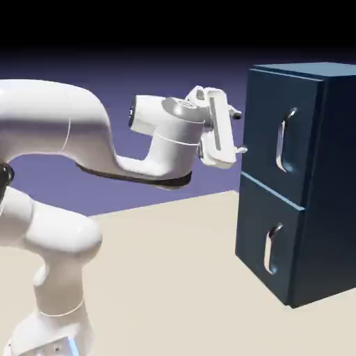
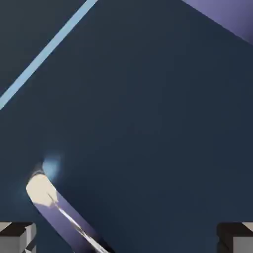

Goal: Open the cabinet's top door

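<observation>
On cabinet (image 1: pixel 334 181), top door (image 1: pixel 281 132) shut, handle upright

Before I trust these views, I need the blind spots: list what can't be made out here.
- Upper handle's other end: cut off by the hand view's bottom edge.
- Gripper base and most of each finger: below that same edge.
- Cabinet's right side: cropped by the exterior view's right edge.
- Cabinet's inside: hidden in both views by closed doors.

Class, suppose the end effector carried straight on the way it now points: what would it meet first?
Probably the flat face of the top door, which fills the hand view ahead; the end effector might catch its handle, though depth is unclear.
</observation>
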You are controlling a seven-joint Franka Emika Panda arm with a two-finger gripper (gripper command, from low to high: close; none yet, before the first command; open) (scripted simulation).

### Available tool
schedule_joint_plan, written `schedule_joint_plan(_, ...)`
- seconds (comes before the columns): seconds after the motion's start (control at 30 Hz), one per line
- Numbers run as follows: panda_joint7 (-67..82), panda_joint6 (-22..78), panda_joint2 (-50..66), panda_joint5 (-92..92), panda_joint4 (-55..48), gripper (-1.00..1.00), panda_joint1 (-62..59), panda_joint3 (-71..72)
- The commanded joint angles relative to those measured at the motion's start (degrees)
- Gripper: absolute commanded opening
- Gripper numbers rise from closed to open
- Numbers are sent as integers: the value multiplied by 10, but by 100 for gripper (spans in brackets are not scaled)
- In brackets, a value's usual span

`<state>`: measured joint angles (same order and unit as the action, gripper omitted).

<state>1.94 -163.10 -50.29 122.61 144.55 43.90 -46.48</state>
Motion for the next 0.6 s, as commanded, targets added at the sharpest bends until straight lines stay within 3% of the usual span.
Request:
schedule_joint_plan(0.0,9,2,-4,25,-3,100,9,-9)
schedule_joint_plan(0.57,152,37,-61,421,-56,100,148,-160)
